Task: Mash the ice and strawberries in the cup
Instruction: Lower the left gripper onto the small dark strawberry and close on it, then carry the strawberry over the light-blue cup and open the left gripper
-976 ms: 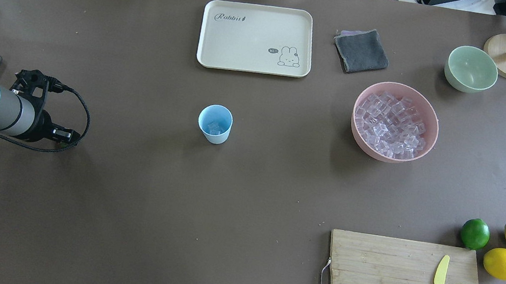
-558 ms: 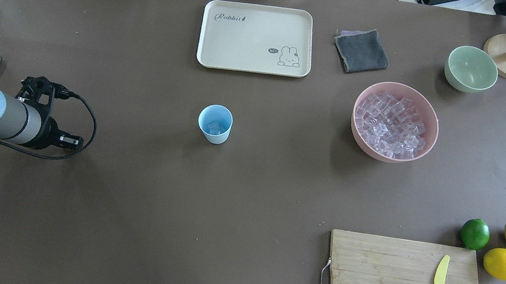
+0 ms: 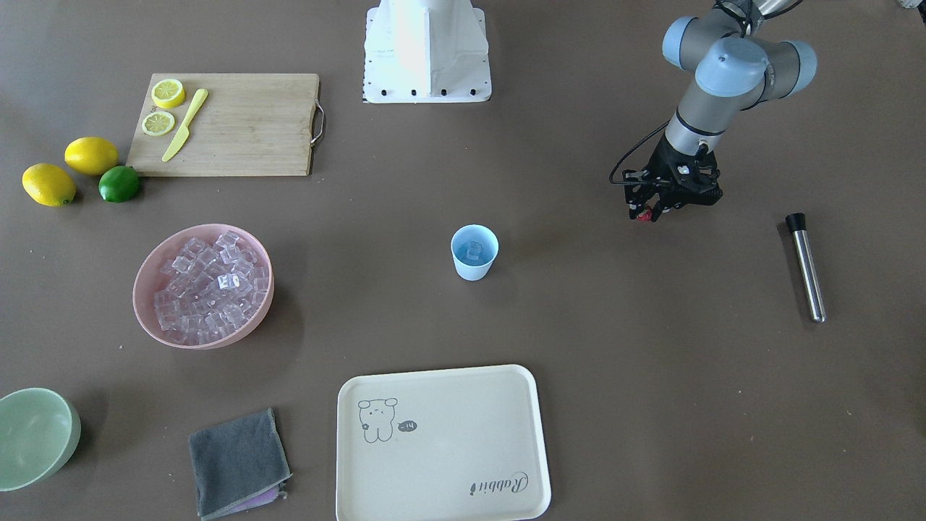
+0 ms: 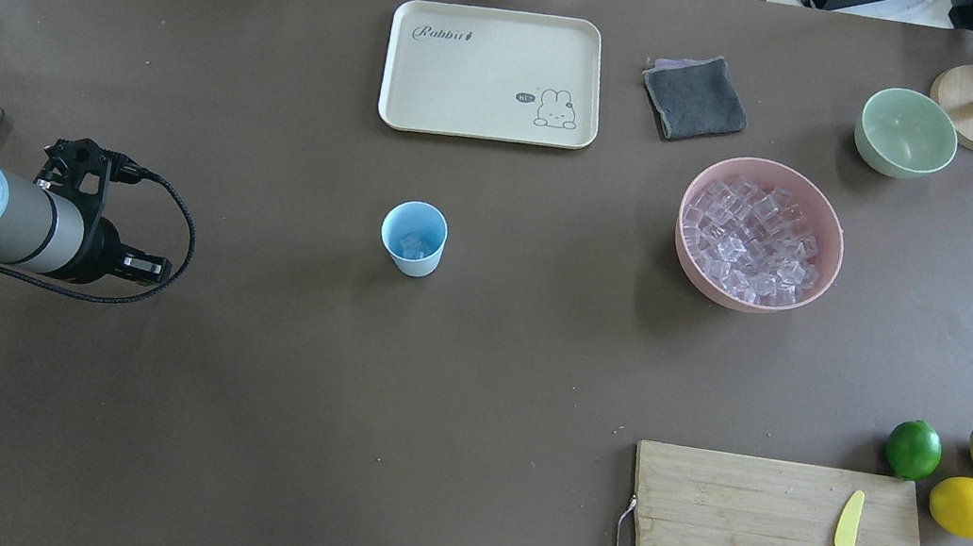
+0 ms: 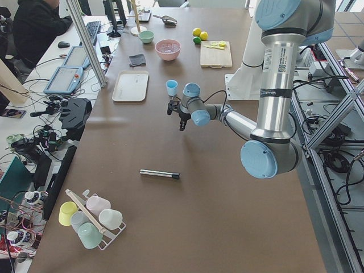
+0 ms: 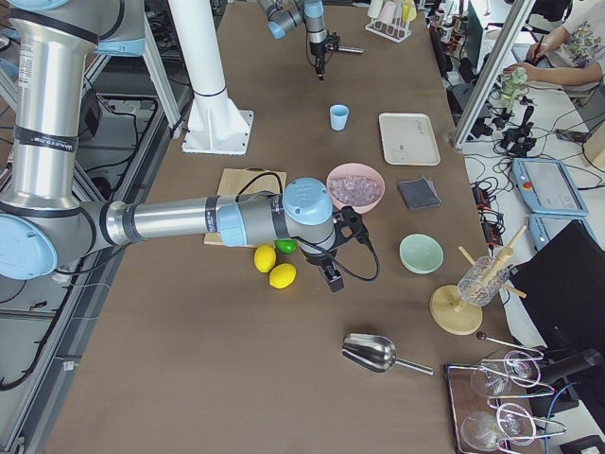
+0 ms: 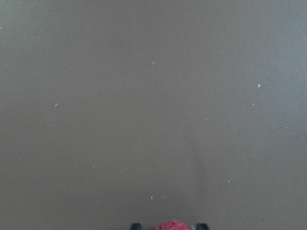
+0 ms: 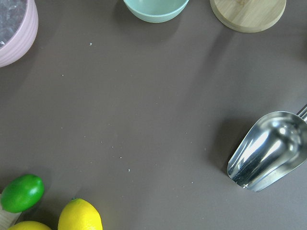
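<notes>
Left gripper (image 3: 650,211): closed on the strawberry (image 7: 170,225), hanging over bare table (image 4: 260,394), well apart from the cup.
Strawberry: red, pinched between the left fingertips.
Cup (image 4: 413,239): light blue, upright, mid-table, with some ice (image 3: 474,250) inside.
Pink bowl (image 4: 754,303): heaped with more ice, on the robot's right of the cup.
Right gripper (image 6: 333,277): near the lemons (image 6: 282,275); whether it is open or closed cannot be told.

The light blue cup (image 4: 417,267) is standing upright, well apart from the pink bowl (image 4: 753,306), holding a few clear ice cubes (image 4: 410,248). Many more are lying heaped in that bowl. The tiny red strawberry (image 7: 172,225) is sitting pinched in the left gripper (image 3: 649,212), farther from the bowl than the cup
</notes>
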`<act>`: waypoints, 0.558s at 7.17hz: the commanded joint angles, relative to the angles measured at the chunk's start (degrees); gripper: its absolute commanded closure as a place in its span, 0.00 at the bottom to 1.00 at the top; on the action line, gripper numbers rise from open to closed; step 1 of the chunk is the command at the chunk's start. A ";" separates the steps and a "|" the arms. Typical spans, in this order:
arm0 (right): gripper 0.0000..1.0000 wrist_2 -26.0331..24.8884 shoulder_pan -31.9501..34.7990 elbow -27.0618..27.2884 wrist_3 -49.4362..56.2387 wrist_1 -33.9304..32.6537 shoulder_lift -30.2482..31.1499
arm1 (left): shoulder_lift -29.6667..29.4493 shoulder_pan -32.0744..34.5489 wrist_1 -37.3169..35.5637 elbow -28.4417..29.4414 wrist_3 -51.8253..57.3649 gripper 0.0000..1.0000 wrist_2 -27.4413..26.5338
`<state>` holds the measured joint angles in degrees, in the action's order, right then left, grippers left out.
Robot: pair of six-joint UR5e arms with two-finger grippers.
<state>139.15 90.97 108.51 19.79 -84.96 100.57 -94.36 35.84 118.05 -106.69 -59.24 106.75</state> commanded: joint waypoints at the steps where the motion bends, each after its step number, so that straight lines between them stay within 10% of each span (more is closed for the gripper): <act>1: 0.02 -0.02 0.00 -0.06 -0.01 -0.03 -0.20 | -14.08 1.94 -19.29 -5.09 -0.17 1.00 2.21; 2: 0.02 -0.02 0.00 -0.23 0.07 -0.03 0.06 | -27.06 1.95 -33.09 -4.85 -0.17 1.00 2.32; 4: 0.02 -0.37 0.09 -0.58 0.25 -0.03 0.15 | -38.49 0.90 -31.95 5.99 -5.75 1.00 2.41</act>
<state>139.05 91.02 108.18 20.11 -84.99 100.66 -125.56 37.31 86.66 -106.71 -61.47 109.11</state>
